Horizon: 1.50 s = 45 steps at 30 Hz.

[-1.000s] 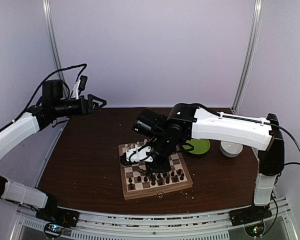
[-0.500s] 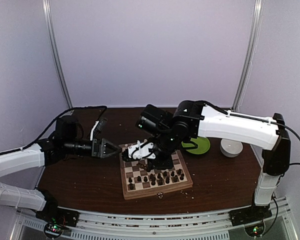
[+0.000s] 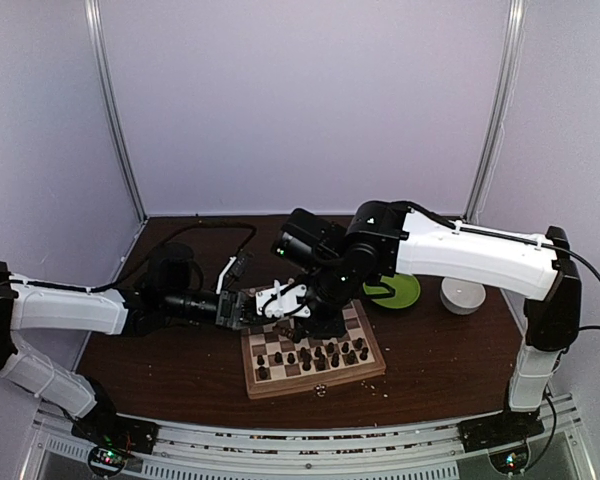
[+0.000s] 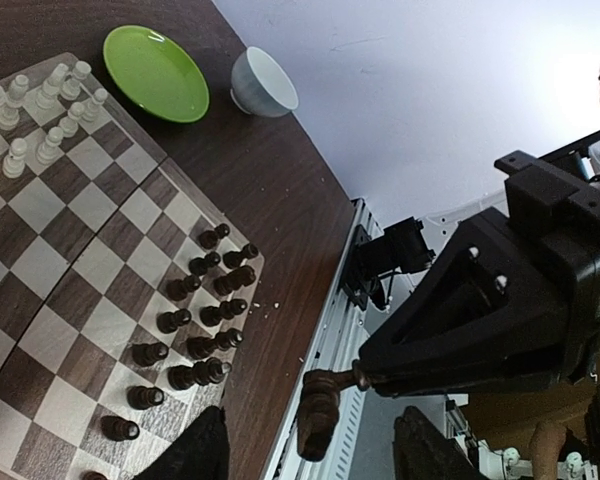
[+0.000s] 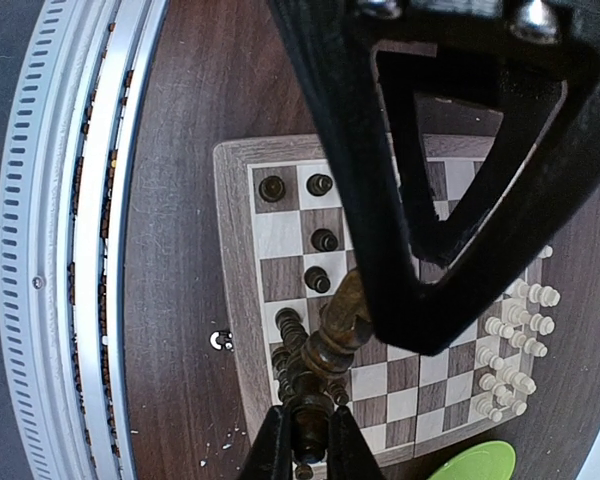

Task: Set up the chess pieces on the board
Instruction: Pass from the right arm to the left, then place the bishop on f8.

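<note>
The board (image 3: 315, 376) lies mid-table, with dark chess pieces (image 3: 310, 355) in its near rows and pale ones (image 4: 40, 110) along the far side. My right gripper (image 3: 270, 303) hovers over the board's left part. In the right wrist view it (image 5: 310, 440) is shut on the base of a dark brown piece (image 5: 330, 345), which it holds level in the air. My left gripper (image 3: 242, 310) reaches in from the left. In its wrist view it (image 4: 317, 455) is open, its fingers (image 4: 200, 450) on either side of the piece's head (image 4: 318, 415) with gaps both sides.
A round green plate (image 3: 395, 292) and a white bowl (image 3: 463, 297) stand right of the board. Pale crumbs (image 3: 320, 390) lie by the board's front edge. A metal rail (image 3: 300, 445) runs along the table's near edge.
My left arm swung down from high on the left to the board's left edge, its jaws narrowing around the held piece. The right gripper rose slightly, then stayed put.
</note>
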Tool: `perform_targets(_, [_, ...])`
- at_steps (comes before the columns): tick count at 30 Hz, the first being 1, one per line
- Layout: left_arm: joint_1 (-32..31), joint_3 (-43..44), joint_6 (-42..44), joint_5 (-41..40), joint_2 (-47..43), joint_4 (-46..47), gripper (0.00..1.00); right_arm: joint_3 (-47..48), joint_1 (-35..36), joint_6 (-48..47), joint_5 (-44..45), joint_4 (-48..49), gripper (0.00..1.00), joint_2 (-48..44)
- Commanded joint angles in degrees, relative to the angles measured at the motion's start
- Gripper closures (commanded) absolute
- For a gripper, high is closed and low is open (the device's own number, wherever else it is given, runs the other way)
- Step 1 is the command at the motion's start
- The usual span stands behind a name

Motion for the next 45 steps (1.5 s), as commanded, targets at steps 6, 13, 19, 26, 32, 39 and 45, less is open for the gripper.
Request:
perform_targets(6, [-1.4,1.3,-0.4,3.7,1.7,5.9,0.52,0.8,-0.4,0.9,1.8,0.5,0.91,-1.2])
perform_targets(13, [-1.7,1.2,0.8,4.3,1.3,3.7,0.64,1.3,-0.4,1.0,1.9,0.6,0.91,-0.8])
perform_targets(19, [-1.9,1.9,1.9,3.9,2.0,2.3,0.70,2.0,-0.4,1.0,1.5,0.3,0.91,-0.3])
perform_targets(26, [-2.1,2.9,1.6,4.5,3.9,2.7,0.78,2.0,-0.4,1.1,1.4,0.3,0.91,-0.3])
perform_targets(32, [-2.2,3.9,3.1,4.2,2.8,-0.5,0.99,0.9,-0.4,1.1,1.1,0.7,0.91,-0.2])
perform_targets(39, [-1.7,14.4,22.2,-12.4,-7.2,-38.8,1.00,-1.3,-0.3,0.7,-1.7,1.8,0.92,1.8])
perform_targets(45, [-0.1,20.1,27.5,-29.9,-12.2,-56.8,1.00,0.7,-0.2,0.6,-5.3,1.5,0.91,6.5])
